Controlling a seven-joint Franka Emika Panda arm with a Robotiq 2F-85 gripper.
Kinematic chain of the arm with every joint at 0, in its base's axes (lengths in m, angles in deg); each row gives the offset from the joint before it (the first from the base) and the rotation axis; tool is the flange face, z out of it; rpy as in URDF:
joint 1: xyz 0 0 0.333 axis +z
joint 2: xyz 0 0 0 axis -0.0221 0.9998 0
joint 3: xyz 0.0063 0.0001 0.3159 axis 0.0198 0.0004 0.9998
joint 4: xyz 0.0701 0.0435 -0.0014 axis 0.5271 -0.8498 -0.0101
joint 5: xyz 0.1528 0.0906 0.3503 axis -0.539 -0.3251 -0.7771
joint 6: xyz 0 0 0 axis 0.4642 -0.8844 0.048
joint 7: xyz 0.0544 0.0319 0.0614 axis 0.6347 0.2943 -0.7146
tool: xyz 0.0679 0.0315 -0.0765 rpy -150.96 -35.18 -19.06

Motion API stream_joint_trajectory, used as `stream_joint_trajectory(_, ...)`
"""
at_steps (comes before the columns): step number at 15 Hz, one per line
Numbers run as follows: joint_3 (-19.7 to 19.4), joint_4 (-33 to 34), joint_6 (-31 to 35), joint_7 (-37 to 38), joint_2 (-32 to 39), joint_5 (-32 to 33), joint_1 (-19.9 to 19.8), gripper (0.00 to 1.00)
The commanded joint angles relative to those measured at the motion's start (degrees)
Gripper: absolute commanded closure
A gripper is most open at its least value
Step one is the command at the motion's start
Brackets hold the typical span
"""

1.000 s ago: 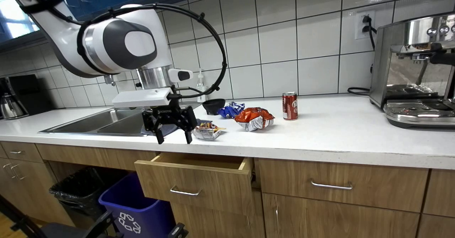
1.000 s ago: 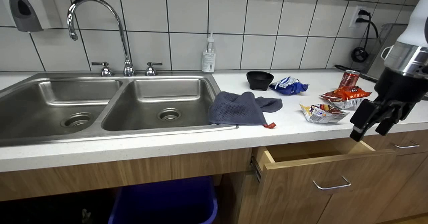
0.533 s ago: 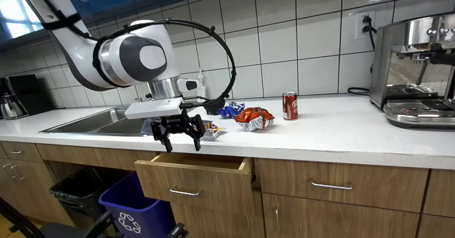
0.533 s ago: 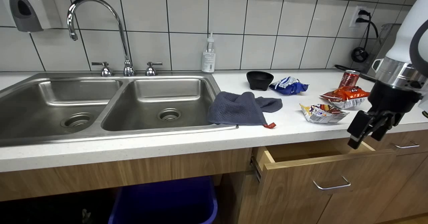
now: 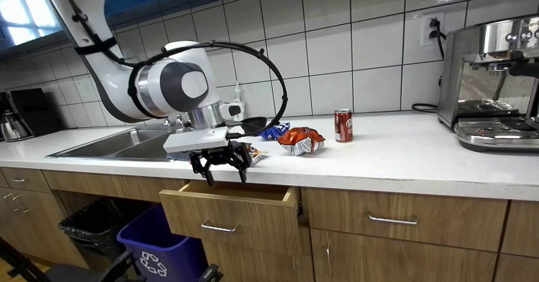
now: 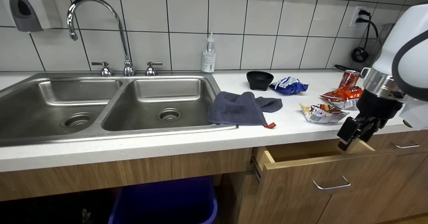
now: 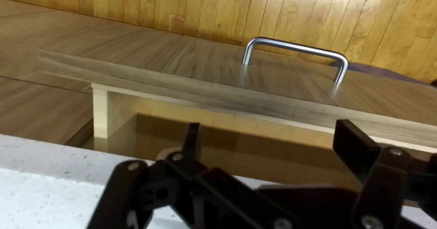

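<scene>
One open drawer beneath spread tool

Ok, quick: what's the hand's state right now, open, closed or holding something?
Hand: open, holding nothing, over the pulled-out drawer.

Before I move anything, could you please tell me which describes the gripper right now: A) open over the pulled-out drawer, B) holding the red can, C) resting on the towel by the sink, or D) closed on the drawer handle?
A, since the wrist view shows the gripper with its jaws wide apart and nothing held between them, and the pulled-out drawer below.
</scene>
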Motion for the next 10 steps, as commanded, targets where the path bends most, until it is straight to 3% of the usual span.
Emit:
stream_joint_trajectory(1,-0.03,2.63,3.61,2.34,4.18,1.44,-0.11,0.0)
stream_joint_trajectory(10,-0.7,5.19,8.68,5.2,9.98,0.54,1.66,0.0)
